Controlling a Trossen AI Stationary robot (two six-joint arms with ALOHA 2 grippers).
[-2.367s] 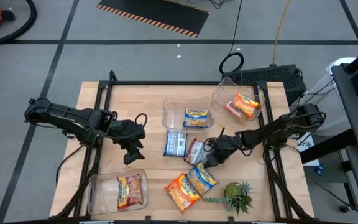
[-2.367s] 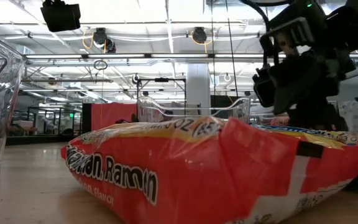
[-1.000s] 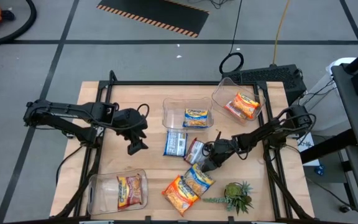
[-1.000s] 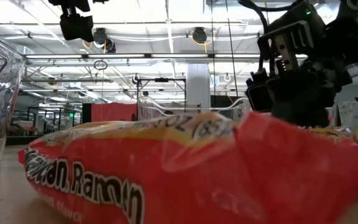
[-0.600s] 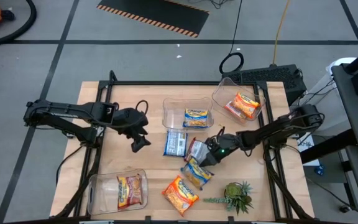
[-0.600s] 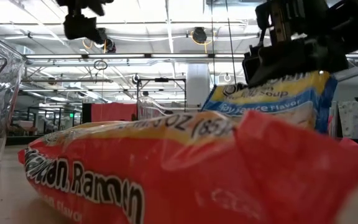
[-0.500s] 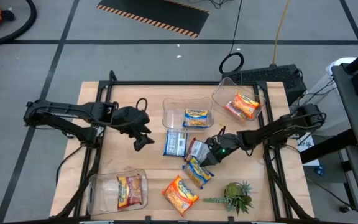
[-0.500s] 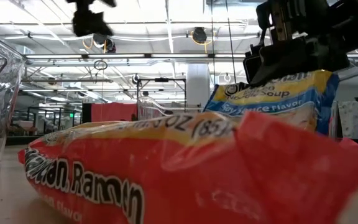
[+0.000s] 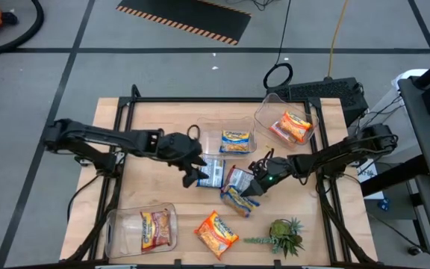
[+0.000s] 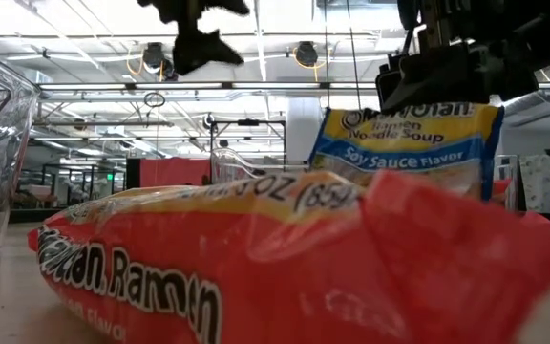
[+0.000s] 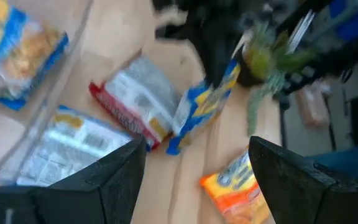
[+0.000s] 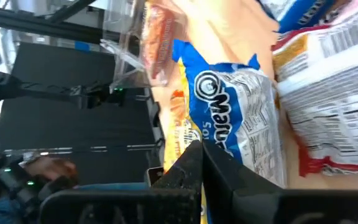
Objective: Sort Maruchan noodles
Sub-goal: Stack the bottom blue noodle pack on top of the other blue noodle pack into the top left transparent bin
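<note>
The right gripper (image 9: 257,184) is pinched tight on the top edge of a blue-and-yellow packet (image 10: 404,143), which hangs clear of the table (image 9: 148,123), label upright in the low view, likely lifted for carrying to a bin. The left gripper (image 9: 193,175) hovers with its fingers (image 11: 114,177) spread wide and holding nothing, over a blue packet (image 9: 213,173) lying flat mid-table, probably moving in to take the packet the right gripper holds. Beside that one lies a red-edged packet (image 9: 235,178). An orange packet (image 9: 216,231) rests at the near edge. Outward stand three clear bins: the middle bin (image 9: 204,128) holds a blue packet, the right bin (image 9: 263,113) an orange one, the near-left bin (image 9: 118,228) a dark red one. That suggests sorting by flavour.
</note>
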